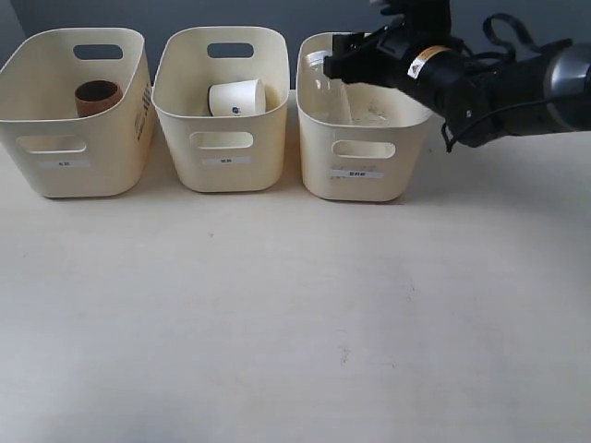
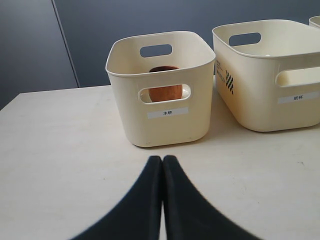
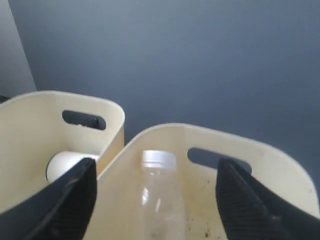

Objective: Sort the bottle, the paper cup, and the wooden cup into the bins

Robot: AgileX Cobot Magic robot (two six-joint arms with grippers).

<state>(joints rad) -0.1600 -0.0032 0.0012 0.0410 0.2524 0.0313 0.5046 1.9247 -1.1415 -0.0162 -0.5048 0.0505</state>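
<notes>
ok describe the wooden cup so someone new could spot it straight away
Three cream bins stand in a row at the table's far edge. In the leftmost one sits the wooden cup: small, rounded, dark brown. The paper cup next door is white.

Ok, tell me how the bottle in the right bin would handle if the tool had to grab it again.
The bottle looks clear and empty, so probably light for its size. Its thin plastic wall would likely give under a firm squeeze. It seems smooth and round, so it may slip or roll inside the right bin. The right tool stands open above it.
</notes>
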